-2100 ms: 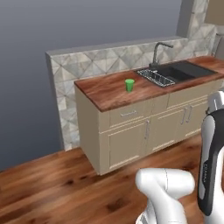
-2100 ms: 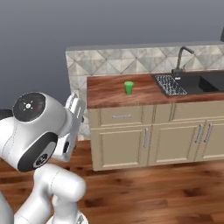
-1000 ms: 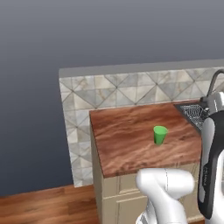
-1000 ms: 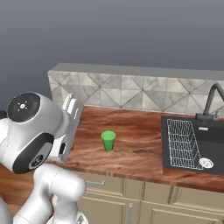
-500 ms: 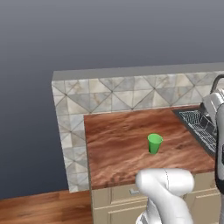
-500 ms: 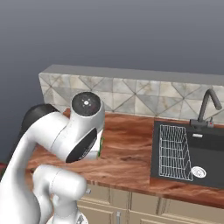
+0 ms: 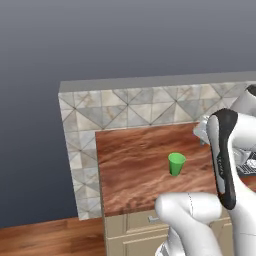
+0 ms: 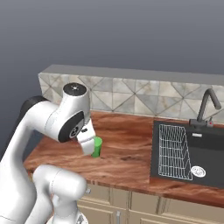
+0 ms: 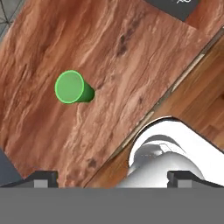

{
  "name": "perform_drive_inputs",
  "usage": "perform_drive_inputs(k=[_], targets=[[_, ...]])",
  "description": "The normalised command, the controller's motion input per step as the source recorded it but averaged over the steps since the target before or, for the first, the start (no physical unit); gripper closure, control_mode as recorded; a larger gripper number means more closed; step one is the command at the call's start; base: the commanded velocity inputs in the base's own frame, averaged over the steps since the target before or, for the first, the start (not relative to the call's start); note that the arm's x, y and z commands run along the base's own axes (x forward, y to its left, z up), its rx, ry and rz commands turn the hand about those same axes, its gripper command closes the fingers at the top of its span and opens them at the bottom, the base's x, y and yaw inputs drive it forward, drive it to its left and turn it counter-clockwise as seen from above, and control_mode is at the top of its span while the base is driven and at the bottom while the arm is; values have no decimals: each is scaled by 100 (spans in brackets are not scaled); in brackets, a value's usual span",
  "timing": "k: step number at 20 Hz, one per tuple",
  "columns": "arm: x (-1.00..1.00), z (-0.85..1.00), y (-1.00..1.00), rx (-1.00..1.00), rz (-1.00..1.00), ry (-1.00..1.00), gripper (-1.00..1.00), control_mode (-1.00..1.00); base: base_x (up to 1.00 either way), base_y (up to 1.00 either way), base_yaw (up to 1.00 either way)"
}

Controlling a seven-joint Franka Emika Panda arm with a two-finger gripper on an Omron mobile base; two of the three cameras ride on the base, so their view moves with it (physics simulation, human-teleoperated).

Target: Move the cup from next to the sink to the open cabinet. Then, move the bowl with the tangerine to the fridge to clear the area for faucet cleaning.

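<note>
Hand view – one cup (image 9: 70,87) – upright on one counter (image 9: 122,65).

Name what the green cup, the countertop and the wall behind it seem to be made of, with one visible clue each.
Cup: probably plastic; uniform bright green, smooth.
Countertop: looks like polished wood; reddish-brown grain streaks.
Wall: seemingly stone or ceramic tile; grey-beige triangular pattern with joints.

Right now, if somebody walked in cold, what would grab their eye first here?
The small bright green cup stands upright and alone on the reddish wooden counter. The white arm looms over it, its claw open and well above the cup. To the right sits the black sink with its wire drainer and dark faucet.
</note>
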Motion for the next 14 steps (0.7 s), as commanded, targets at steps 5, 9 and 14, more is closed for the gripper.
perform_drive_inputs(k=[5,9,14], targets=[[24,-54,23,-17,11,-3,-100,-100,0,0,0],[87,-21,-1,-4,0,3,-100,-100,0,0,0],[95,-2,-2,0,0,12,-100,-100,0,0,0]])
